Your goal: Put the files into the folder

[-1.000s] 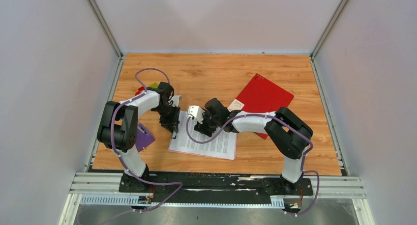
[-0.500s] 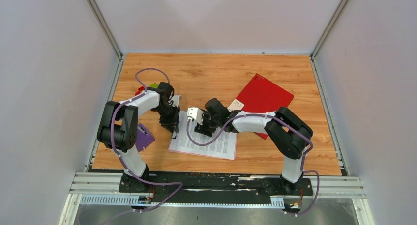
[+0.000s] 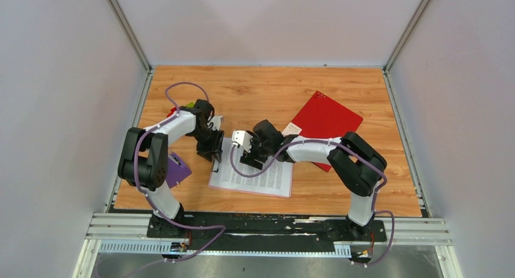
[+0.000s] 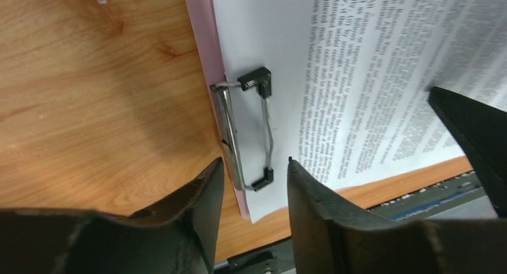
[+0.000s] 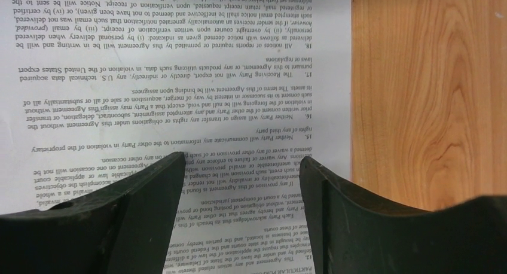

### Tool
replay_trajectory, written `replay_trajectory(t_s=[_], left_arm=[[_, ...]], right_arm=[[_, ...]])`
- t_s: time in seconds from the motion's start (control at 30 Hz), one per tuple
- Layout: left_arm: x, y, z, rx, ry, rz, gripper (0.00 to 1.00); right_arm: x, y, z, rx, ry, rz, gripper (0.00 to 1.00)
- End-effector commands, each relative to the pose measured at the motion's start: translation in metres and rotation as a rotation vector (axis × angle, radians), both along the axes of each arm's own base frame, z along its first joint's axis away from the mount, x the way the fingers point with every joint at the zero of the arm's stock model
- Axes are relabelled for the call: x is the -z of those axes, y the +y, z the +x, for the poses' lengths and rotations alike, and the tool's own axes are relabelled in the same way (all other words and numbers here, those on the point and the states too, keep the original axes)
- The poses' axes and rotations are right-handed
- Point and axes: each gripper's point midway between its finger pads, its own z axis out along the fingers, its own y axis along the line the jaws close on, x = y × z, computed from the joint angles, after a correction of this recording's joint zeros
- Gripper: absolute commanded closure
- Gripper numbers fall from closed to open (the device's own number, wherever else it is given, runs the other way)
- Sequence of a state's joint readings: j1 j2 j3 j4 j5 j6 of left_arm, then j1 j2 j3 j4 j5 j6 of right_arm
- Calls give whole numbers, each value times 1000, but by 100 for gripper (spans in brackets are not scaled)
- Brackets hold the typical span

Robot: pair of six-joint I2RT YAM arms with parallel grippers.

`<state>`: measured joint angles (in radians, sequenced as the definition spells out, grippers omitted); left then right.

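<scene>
The files (image 3: 258, 178) are white printed sheets lying on a pink folder (image 4: 203, 40) near the table's front. A metal clip (image 4: 239, 130) runs along the folder's left edge, and its wire arm lies over the top sheet's margin (image 4: 370, 76). My left gripper (image 4: 254, 163) hovers open over the clip's near end, and the pads touch nothing. In the top view it (image 3: 214, 159) sits at the sheets' left edge. My right gripper (image 5: 242, 160) is open just above the printed text (image 5: 179, 64). It (image 3: 246, 159) hangs over the sheets' far part and holds nothing.
A red flat cover (image 3: 325, 123) with a white label lies at the back right, partly under my right arm. A purple object (image 3: 178, 170) sits by the left arm's base. Small green and red things (image 3: 182, 108) lie at the far left.
Both grippers have widened a little while staying over the sheets. The left arm's elbow has shifted slightly left. Sheets and folder have not moved.
</scene>
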<state>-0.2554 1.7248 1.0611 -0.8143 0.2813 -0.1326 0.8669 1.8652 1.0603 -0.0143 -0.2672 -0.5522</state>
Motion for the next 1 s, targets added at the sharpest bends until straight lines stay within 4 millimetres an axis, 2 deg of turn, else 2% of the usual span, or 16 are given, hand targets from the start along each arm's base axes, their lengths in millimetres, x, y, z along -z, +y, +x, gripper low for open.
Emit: replay_trajectory(t_s=[0.0,0.03,0.07,0.23,0.33,0.43,0.57,0.77,0.97], left_arm=[[-47,-14,19,-5,-113,-75,43],[-51,-15,20,-5,-122,-84,29],[-56,-16,21,-6,-131,-88,22],[-75,-14,26,-19,-185,-85,15],[-92,-14,32,-33,-241,-87,1],[-109,-17,36,-37,-305,-110,0],[-119,-27,32,-35,-382,-151,0],[-112,-31,19,-10,-396,-168,0],[-105,-30,14,-3,-440,-176,0]], right_arm=[[-34,-3,2,85,48,58,28],[-41,-2,1,93,63,83,28],[-47,-2,-1,102,75,106,28],[-68,-11,-1,210,127,165,27],[-72,-24,7,293,108,150,28],[-59,-46,25,385,15,58,30],[-44,-83,57,529,-139,-114,32],[-37,-121,81,623,-153,-167,36],[-19,-152,100,693,-105,-209,38]])
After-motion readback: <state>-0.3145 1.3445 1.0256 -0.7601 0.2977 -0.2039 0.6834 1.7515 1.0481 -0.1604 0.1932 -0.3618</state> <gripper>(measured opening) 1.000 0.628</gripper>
